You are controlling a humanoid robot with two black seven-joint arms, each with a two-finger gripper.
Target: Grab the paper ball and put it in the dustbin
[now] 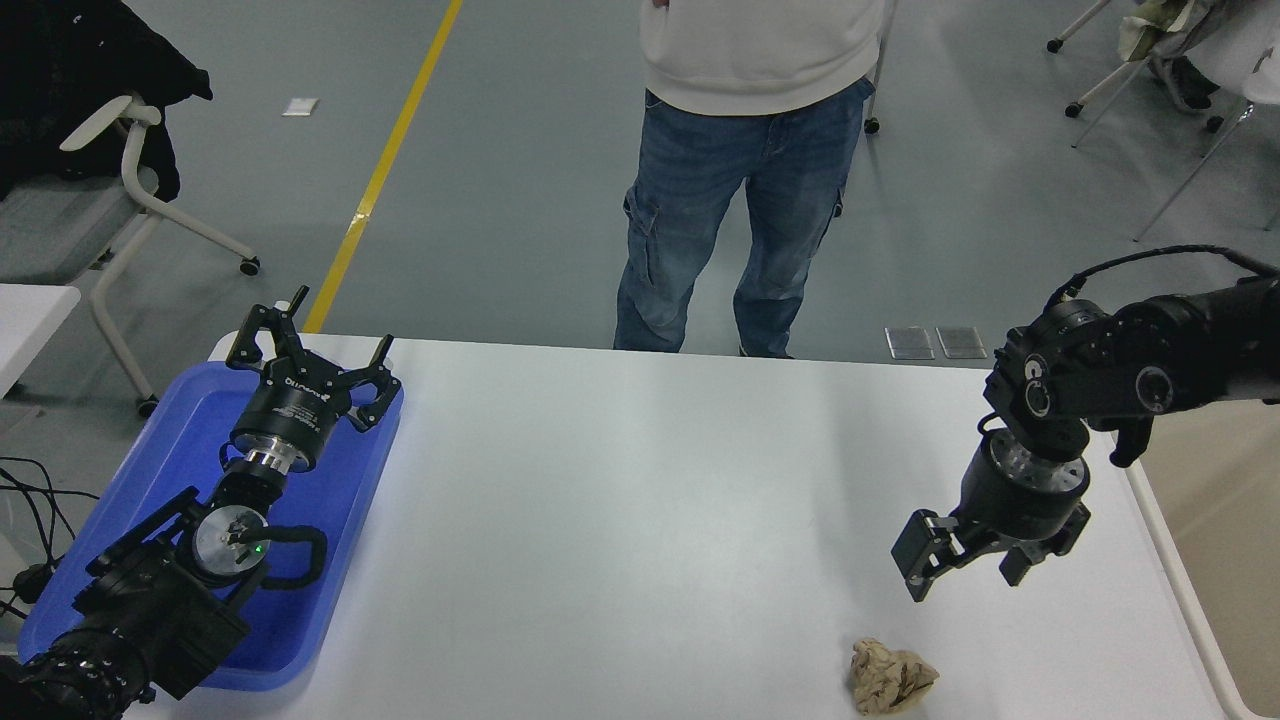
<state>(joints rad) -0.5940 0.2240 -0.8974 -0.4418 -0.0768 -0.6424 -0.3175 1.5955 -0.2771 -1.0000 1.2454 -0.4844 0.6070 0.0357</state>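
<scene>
Right gripper hangs above the white table, near its right side, jaws spread apart & pointing down, nothing between them. Arm comes in from right edge, elbow bent over the table's right rim.

Paper ball sits on table near the front edge, right of centre, untouched. Tan, crumpled, irregular lump; slightly wider than tall in this view, so long axis runs roughly left-right, but shape too lumpy to call a clear axis.

Key relation: ball lies toward the camera from the jaws & a little to the left, below them. Gripper near it but apart, no contact. Judgement: grasp not begun yet; next move needs a short shift toward the front edge, then a drop so the jaws straddle the wad. Jaw opening looks about ball-wide, so centring matters; an off-centre descent could nudge the ball toward the table's front edge.

Right arm far nearer. Left gripper parked at lower left over the blue tray, jaws open, well apart from ball.

Dustbin: only a strip of white rim & beige inside shows at right edge, just beside the table.

Person stands at far side, hands not in view
</scene>
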